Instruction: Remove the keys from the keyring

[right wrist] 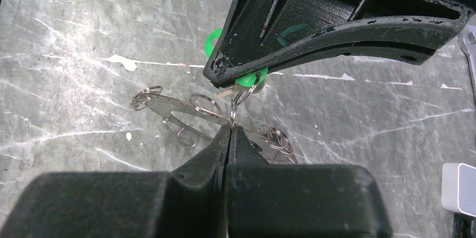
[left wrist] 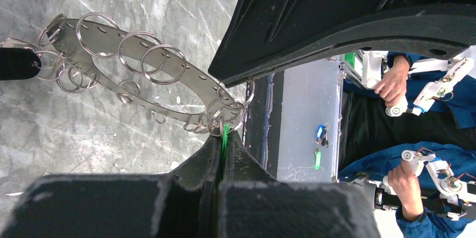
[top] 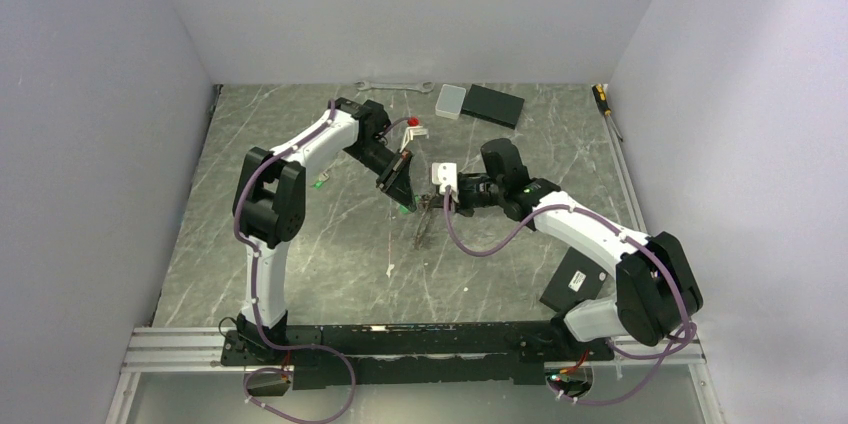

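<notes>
Left fingers (left wrist: 196, 165) pinch a green key (right wrist: 247, 79). Right fingers (right wrist: 207, 154) clamp one ring of the keyring (left wrist: 120, 44) (a metal band strung with rings).

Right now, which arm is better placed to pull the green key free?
Left, probably: the left tool is shut on the green key, while the right tool pinches the keyring.

Bright even overhead light, soft faint shadows, mild sheen on the table (top: 480, 284), near foreground blurred in wrist views.

End effector (right wrist: 230, 129) tight on keyring (right wrist: 168, 105)
</notes>
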Controlling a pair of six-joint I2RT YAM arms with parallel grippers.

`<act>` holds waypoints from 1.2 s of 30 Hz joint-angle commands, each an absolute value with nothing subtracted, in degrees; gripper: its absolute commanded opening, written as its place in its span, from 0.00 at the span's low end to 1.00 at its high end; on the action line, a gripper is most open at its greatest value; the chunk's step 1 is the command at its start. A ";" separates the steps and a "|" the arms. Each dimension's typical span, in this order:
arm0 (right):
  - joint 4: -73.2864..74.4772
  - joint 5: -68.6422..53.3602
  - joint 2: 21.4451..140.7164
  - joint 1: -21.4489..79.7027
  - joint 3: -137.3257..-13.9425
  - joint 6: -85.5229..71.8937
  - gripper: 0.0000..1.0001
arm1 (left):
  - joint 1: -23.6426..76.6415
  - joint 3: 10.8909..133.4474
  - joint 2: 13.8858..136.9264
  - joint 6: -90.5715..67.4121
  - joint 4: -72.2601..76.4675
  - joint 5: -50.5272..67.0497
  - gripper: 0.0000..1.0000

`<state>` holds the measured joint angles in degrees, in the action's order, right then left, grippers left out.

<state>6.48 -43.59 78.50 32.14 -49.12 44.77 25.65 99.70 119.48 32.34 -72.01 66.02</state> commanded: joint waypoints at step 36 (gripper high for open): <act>9.44 -40.46 75.88 34.43 -51.11 37.90 0.23 | 29.31 103.71 112.34 34.51 -76.71 67.21 0.00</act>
